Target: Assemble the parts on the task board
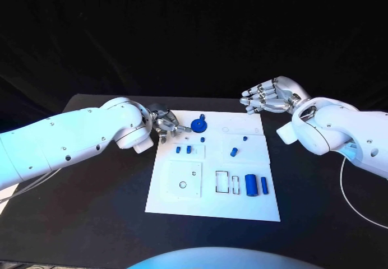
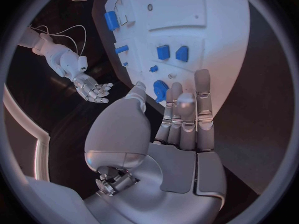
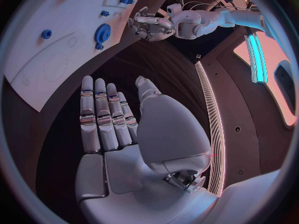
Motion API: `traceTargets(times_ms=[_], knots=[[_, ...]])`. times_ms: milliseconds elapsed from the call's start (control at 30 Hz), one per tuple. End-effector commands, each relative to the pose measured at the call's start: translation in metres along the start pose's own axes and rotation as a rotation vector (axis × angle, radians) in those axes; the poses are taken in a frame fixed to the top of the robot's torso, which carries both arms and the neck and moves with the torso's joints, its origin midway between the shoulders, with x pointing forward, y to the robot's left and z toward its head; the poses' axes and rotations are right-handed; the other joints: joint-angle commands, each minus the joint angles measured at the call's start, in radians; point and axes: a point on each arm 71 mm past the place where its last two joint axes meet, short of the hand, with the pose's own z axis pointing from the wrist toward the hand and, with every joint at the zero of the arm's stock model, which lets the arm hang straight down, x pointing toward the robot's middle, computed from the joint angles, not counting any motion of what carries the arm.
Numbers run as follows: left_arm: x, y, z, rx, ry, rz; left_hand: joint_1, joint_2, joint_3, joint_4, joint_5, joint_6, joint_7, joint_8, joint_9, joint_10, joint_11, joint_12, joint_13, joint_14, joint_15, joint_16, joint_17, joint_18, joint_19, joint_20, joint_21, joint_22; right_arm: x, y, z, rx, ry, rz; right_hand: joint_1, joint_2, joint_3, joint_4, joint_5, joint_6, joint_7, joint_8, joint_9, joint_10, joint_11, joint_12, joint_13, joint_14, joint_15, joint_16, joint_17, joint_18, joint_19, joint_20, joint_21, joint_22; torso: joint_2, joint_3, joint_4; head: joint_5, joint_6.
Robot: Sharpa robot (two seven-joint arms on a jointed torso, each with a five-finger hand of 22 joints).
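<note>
The white task board [image 1: 212,206] lies mid-table. A blue gear-shaped part with a knob [image 1: 199,123] stands near its far left corner. My left hand [image 1: 167,126] hovers at that corner, just left of the gear, holding nothing; in the left wrist view one finger is bent inward while the others reach out beside the gear [image 2: 160,89]. My right hand [image 1: 271,96] hangs over the black table beyond the board's far right corner, flat, with its fingers [image 3: 102,117] straight and nothing in it.
Two small blue blocks [image 1: 183,149] sit in a left panel, with small pieces [image 1: 234,151] mid-board. A blue cylinder [image 1: 252,184] and a bar [image 1: 263,185] lie near the right edge. The right wrist view shows the board [image 3: 37,59], the gear [image 3: 101,33] and the left hand [image 3: 149,25].
</note>
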Motion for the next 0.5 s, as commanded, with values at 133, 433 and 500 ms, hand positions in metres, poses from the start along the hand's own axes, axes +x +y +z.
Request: traceTargets(times_ms=[133, 433, 500], knots=[[0.013, -0.034, 0.006, 0.388, -0.116, 0.157, 0.29, 0.001, 0.133, -0.119, 0.002, -0.03, 0.02, -0.126, -0.114, -0.09, 0.026, -0.211, -0.186, -0.13, 0.025, -0.204, -0.197, 0.019, -0.042, 0.027, -0.117, -0.09, 0.002, 0.0, 0.0, -0.003, 0.017, -0.001, -0.001, 0.007, 0.002, -0.01, 0.008, -0.004, 0.0, -0.004, -0.001, -0.002, 0.003, -0.007, -0.001, -0.006, 0.001, -0.003, -0.004, 0.007, -0.002, 0.006, -0.008, 0.0, 0.002, -0.0014, -0.0013, -0.009, 0.009], [0.044, -0.044, 0.018, 0.456, -0.147, 0.482, 0.277, -0.058, 0.105, -0.132, -0.005, 0.045, -0.026, -0.285, -0.258, -0.045, 0.022, -0.369, -0.405, 0.008, 0.01, -0.207, -0.285, 0.021, 0.088, 0.021, -0.169, -0.175, 0.003, 0.0, 0.001, -0.003, 0.021, -0.001, 0.0, 0.008, 0.003, -0.011, 0.008, -0.004, 0.0, -0.003, -0.001, -0.002, 0.003, -0.007, -0.001, -0.006, 0.001, -0.003, -0.005, 0.007, -0.001, 0.006, -0.009, 0.0, 0.007, -0.0007, -0.0106, -0.014, 0.016], [0.047, -0.044, 0.019, 0.451, -0.15, 0.507, 0.269, -0.055, 0.097, -0.127, -0.005, 0.091, -0.013, -0.286, -0.268, -0.014, 0.016, -0.37, -0.423, 0.103, 0.004, -0.03, -0.118, 0.02, 0.142, 0.014, -0.145, -0.167, 0.003, 0.0, 0.001, -0.003, 0.021, -0.001, 0.0, 0.008, 0.003, -0.011, 0.008, -0.004, 0.0, -0.003, -0.001, -0.002, 0.003, -0.007, -0.001, -0.006, 0.001, -0.003, -0.005, 0.007, -0.001, 0.006, -0.009, 0.0, 0.008, -0.001, -0.0117, -0.014, 0.016]])
